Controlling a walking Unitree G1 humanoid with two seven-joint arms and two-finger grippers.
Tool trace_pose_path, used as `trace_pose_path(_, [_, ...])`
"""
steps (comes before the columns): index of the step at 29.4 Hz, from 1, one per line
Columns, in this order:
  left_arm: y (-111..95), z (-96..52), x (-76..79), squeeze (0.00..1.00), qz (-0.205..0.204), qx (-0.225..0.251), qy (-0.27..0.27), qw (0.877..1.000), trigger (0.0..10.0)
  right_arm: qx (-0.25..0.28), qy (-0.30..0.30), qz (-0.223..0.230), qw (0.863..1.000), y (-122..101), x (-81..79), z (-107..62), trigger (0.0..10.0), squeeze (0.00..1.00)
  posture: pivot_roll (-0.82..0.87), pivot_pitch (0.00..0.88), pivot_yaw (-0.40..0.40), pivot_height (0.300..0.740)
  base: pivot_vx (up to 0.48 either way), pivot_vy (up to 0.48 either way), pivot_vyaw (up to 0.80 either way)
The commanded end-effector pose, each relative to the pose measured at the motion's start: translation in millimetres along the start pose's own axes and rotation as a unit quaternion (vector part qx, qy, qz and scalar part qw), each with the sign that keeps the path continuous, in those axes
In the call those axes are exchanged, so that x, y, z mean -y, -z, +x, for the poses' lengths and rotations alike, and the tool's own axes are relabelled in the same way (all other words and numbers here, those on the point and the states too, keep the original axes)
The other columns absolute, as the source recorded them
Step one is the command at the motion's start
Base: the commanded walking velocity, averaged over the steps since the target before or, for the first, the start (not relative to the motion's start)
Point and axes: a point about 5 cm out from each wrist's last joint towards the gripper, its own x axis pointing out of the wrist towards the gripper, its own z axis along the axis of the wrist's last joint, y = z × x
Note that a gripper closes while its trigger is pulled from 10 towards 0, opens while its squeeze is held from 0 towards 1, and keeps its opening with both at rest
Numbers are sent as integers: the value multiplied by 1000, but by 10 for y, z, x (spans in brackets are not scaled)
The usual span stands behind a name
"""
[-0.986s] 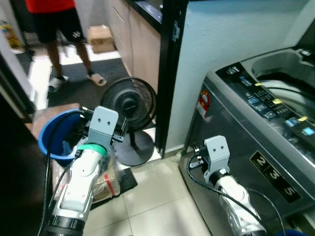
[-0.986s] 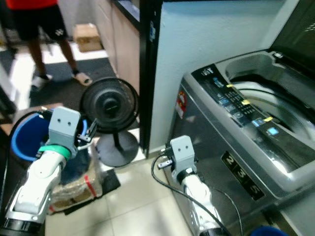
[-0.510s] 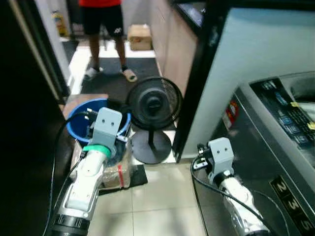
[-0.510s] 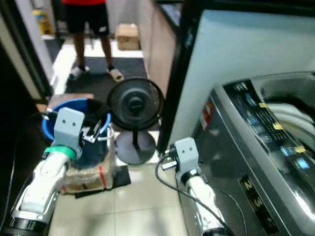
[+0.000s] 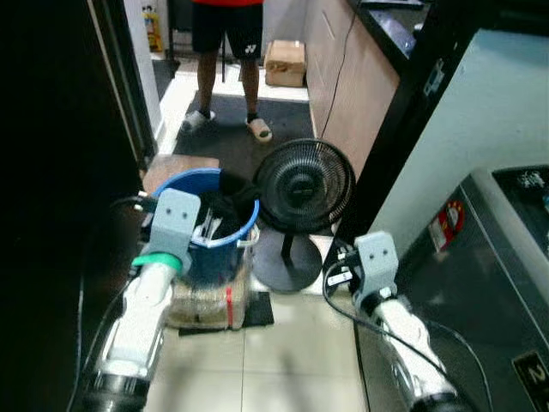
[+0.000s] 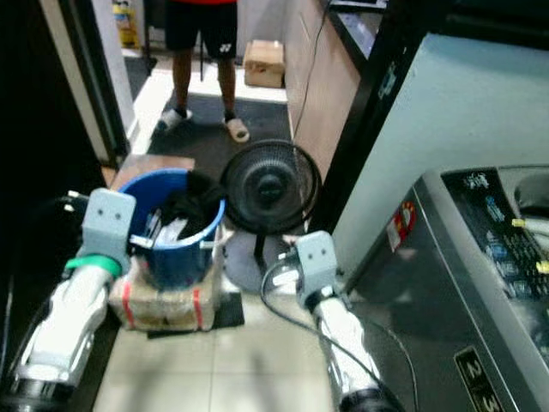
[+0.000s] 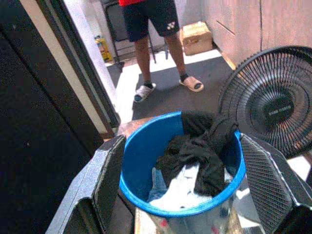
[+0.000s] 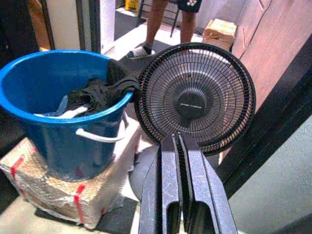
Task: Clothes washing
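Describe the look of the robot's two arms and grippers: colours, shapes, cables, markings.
Both arms are silver-white tubes, each ending in a boxy grey wrist block with two small holes. The left arm wears a green band below its block; a black cable loops beside it. The right arm trails thin black cables near its connector. The left gripper has broad, black, textured jaws; the right gripper has long, black, slotted ones.

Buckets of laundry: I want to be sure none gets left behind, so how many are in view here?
1. The blue bucket of clothes sits on a wrapped block, left of the black fan; the left gripper faces it. Others may lie out of frame.
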Motion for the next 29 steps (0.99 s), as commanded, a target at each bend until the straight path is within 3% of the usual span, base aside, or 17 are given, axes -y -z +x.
trace_pose_path(1, [51,-10,34,0,5,-10,5,1000,10000,-11,5,-1,1000,62,15,-32,10000,0,94,31,-9,740,458,0,794])
trace_pose_path(22, [66,-8,39,0,7,-11,3,1000,10000,-12,13,-8,1000,66,23,-11,10000,0,95,31,-10,740,458,0,70])
trace_pose_path(29, [67,-5,38,0,7,-11,3,1000,10000,-11,11,-5,1000,70,11,-13,10000,0,96,30,-9,740,458,0,567])
